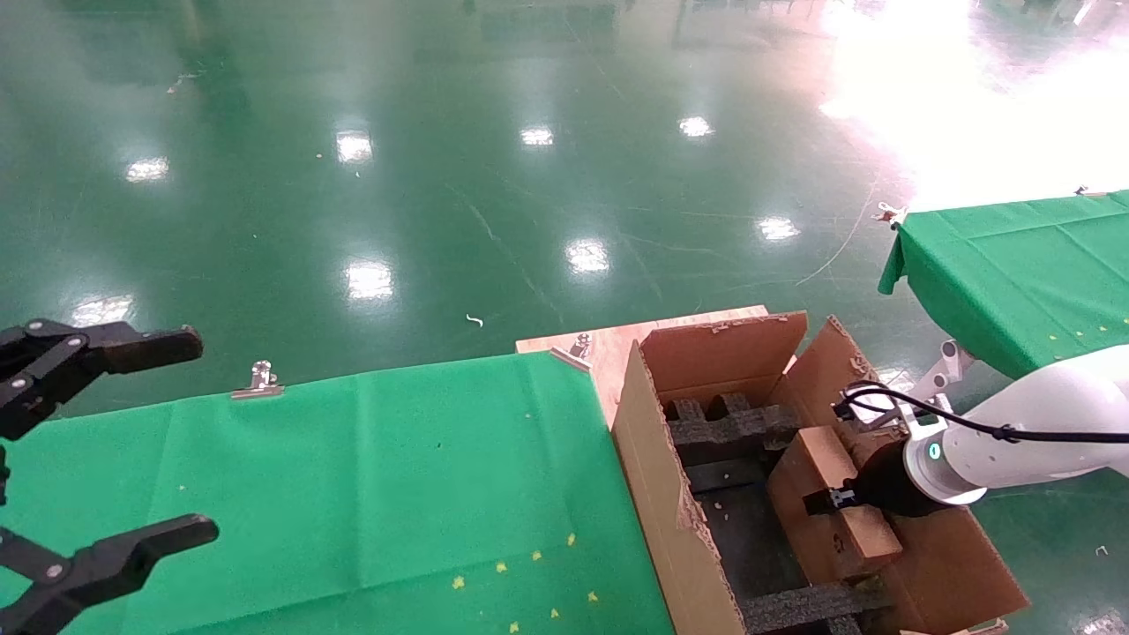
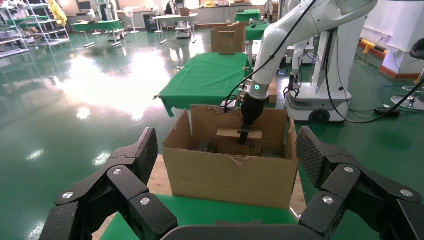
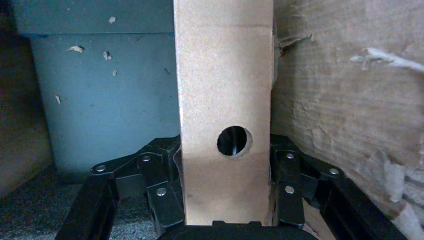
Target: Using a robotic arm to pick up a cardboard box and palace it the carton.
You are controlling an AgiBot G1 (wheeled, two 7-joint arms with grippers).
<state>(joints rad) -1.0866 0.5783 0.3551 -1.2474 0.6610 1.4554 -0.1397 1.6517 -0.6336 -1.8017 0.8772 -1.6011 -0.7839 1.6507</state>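
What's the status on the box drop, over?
Right gripper releasing cardboard box, inside carton by its wall. Left gripper open, parked over green table. Nothing blocking.

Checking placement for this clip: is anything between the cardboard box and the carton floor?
Nothing visible. The right gripper is releasing the cardboard box inside the carton, beside its wall, between the black foam inserts. The left gripper hangs open over the table.

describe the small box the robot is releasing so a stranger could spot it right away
Find the large torn-edged carton right of the green-clothed table. Inside, the right hand is releasing a small flat cardboard box; unlike the black foam inserts, it is brown with a round hole.
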